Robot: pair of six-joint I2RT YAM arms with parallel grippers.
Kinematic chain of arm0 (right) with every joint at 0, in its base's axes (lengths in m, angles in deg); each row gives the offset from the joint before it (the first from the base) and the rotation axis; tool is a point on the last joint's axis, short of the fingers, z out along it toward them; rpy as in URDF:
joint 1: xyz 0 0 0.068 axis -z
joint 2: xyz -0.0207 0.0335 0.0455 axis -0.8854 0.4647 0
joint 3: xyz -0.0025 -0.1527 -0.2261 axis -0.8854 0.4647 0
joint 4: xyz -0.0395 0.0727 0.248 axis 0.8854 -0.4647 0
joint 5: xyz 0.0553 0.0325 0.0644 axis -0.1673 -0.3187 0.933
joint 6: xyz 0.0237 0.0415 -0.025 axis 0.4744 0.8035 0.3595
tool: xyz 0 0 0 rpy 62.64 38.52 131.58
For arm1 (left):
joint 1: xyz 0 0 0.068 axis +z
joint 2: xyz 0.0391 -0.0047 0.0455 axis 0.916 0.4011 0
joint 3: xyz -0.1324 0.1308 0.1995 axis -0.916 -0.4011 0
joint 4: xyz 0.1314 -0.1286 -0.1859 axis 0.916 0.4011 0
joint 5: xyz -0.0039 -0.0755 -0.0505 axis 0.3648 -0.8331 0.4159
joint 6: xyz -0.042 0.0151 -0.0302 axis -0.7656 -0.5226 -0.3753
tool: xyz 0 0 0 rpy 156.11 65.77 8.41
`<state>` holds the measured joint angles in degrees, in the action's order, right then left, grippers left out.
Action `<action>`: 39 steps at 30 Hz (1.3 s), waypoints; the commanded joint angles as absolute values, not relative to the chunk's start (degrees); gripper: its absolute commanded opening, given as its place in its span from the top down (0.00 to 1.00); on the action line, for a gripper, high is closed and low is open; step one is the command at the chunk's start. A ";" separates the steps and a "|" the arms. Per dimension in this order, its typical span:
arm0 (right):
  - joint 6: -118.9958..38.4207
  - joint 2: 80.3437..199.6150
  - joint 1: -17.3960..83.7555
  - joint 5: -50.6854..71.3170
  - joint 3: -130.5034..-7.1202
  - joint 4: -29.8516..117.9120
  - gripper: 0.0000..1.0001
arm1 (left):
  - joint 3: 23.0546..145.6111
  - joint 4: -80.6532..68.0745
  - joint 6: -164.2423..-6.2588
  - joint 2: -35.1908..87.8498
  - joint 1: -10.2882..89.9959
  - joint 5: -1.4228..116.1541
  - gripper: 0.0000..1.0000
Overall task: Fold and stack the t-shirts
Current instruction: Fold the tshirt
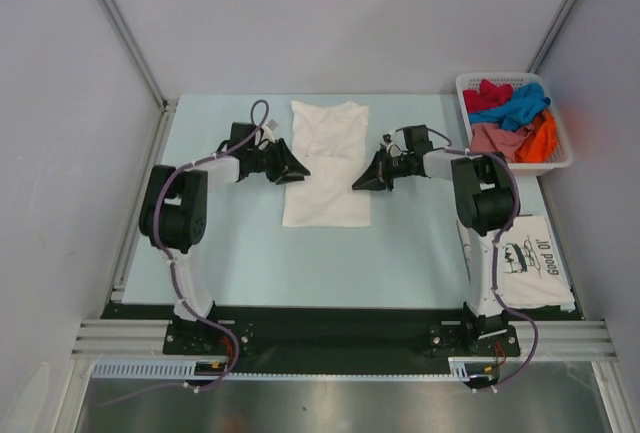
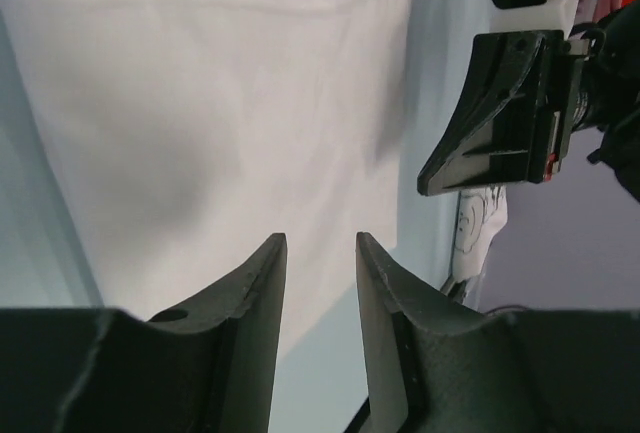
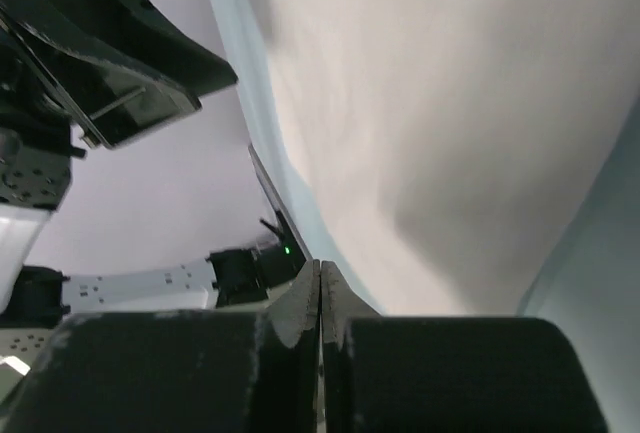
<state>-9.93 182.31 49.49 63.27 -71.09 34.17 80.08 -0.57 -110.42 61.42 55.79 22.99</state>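
I see the plain white t-shirt point(image 1: 326, 163) lying flat at the centre of the table point(image 1: 250, 243). The left gripper point(image 2: 320, 243) is over its left edge, jaws partly apart, nothing between them. The right gripper point(image 3: 318, 265) is at its right edge, fingers pressed together, empty. The printed t-shirt point(image 1: 530, 258) lies near right. The coloured t-shirts point(image 1: 510, 113) are heaped in the basket point(image 1: 560, 163).

The right gripper point(image 3: 318, 271) has its two black fingers pressed together with nothing between them. Just past them a white t-shirt point(image 3: 450, 103) lies flat on the pale blue table point(image 3: 590, 273). The left gripper point(image 3: 215, 91) hangs at the upper left, beyond the shirt's far edge.
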 commanded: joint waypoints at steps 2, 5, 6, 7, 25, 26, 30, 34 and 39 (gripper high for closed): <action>3.87 192.02 48.86 63.23 -78.22 48.84 1.00 | 86.67 -7.70 -115.42 71.31 56.16 21.24 0.60; 6.76 195.73 48.51 62.53 -81.94 50.84 1.00 | 91.16 -6.65 -114.37 75.62 56.25 21.86 0.61; 8.43 197.05 48.59 62.35 -81.86 53.21 1.00 | 94.40 -5.17 -113.23 77.73 56.68 21.86 0.61; 10.01 197.58 48.68 61.92 -81.95 54.98 1.00 | 95.56 -4.63 -112.96 78.36 57.03 22.29 0.61; -11.15 183.81 53.08 38.91 -88.82 16.96 0.70 | 91.47 9.35 -109.61 62.22 62.84 31.96 0.51; -10.81 181.36 52.99 37.93 -84.45 16.85 0.69 | 85.87 8.83 -111.88 59.50 62.84 32.66 0.49; -8.70 171.59 52.38 37.48 -70.14 18.69 0.65 | 70.49 4.26 -118.31 48.50 61.79 33.19 0.43; -6.85 161.41 51.32 38.18 -57.62 23.69 0.62 | 61.74 1.97 -118.77 40.50 60.20 33.20 0.37; -8.60 157.08 50.53 40.73 -50.49 26.87 0.62 | 68.66 9.58 -105.07 45.57 60.11 33.19 0.27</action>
<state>-7.01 159.71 50.71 39.82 -52.18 23.85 63.14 6.32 -113.05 43.21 60.18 32.52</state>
